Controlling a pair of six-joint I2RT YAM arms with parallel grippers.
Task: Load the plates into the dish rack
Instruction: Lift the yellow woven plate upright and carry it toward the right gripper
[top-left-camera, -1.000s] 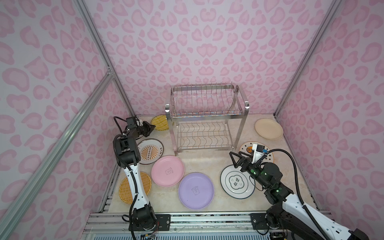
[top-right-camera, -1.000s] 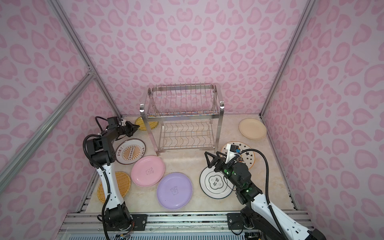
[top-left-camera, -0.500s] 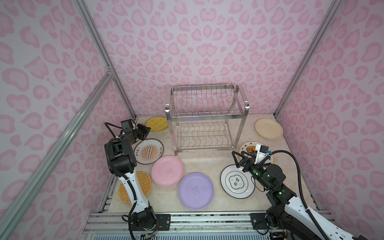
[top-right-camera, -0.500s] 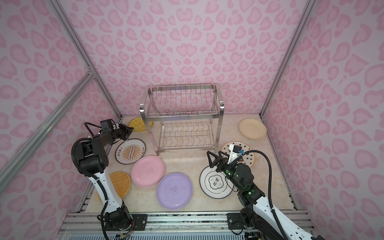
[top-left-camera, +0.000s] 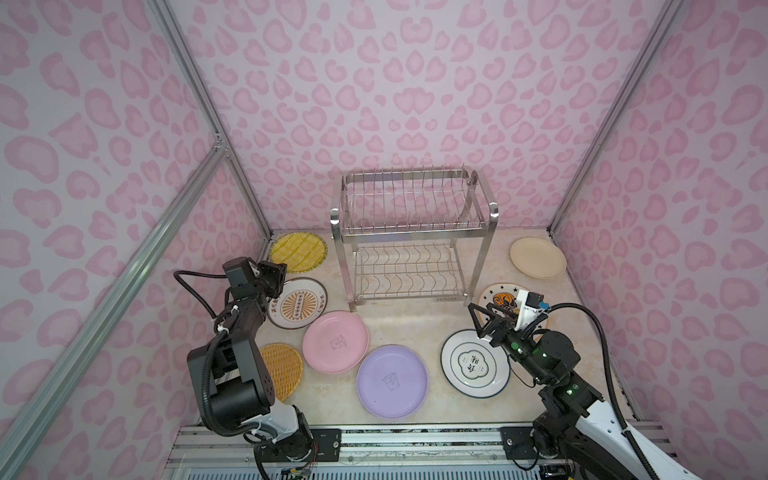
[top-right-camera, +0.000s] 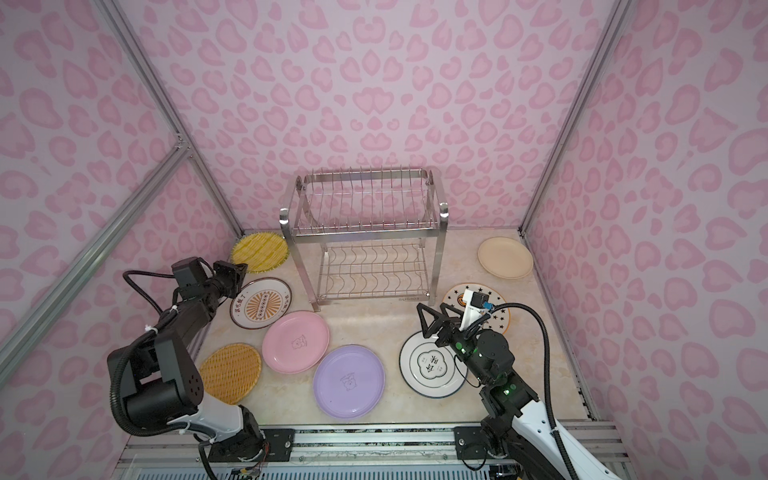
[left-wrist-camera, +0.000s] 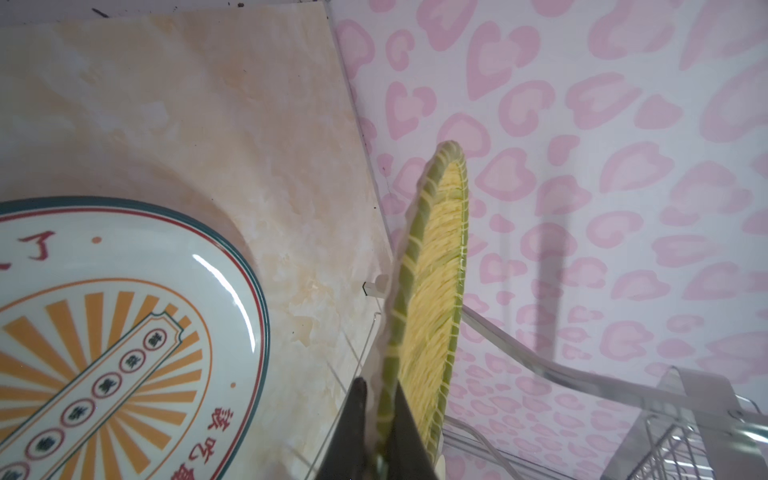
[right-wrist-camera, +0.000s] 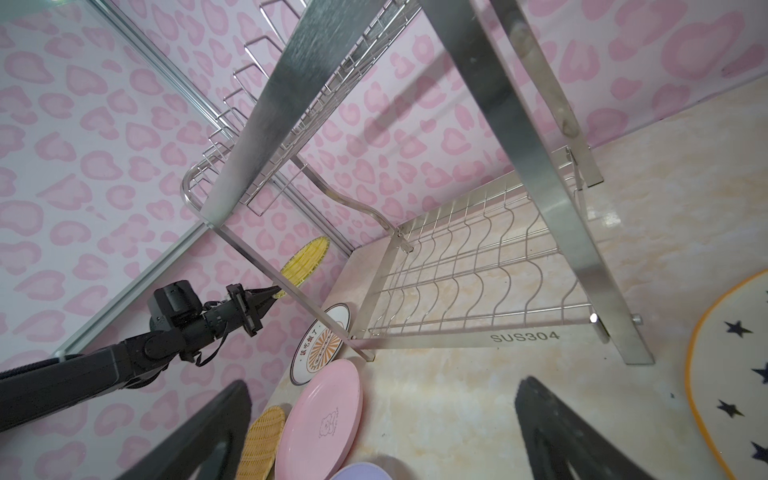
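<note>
My left gripper (top-left-camera: 281, 271) (top-right-camera: 241, 271) (left-wrist-camera: 380, 390) is shut on the rim of the yellow striped plate (top-left-camera: 298, 250) (top-right-camera: 259, 252) (left-wrist-camera: 432, 291), which is tilted at the back left beside the dish rack (top-left-camera: 411, 241) (top-right-camera: 365, 237) (right-wrist-camera: 457, 257). The rack holds nothing. Flat on the table lie the orange-radial plate (top-left-camera: 297, 303), pink plate (top-left-camera: 335, 341), lilac plate (top-left-camera: 392, 381), orange woven plate (top-left-camera: 280, 370), cream plate (top-left-camera: 537, 257), star plate (top-left-camera: 498, 296) and ring-emblem plate (top-left-camera: 473, 365). My right gripper (top-left-camera: 482, 311) (top-right-camera: 432, 309) (right-wrist-camera: 382, 390) hangs open and empty over the ring-emblem plate's far edge.
Pink patterned walls (top-left-camera: 415, 104) close in the table (top-left-camera: 415, 324) on three sides, with metal frame posts in the corners. The left wall runs close beside my left arm. A metal rail (top-left-camera: 415, 436) runs along the front edge.
My left arm has drawn back toward the left wall, pulling the yellow striped plate with it and tipping it up. The right gripper has drifted slightly to the right, still open.
</note>
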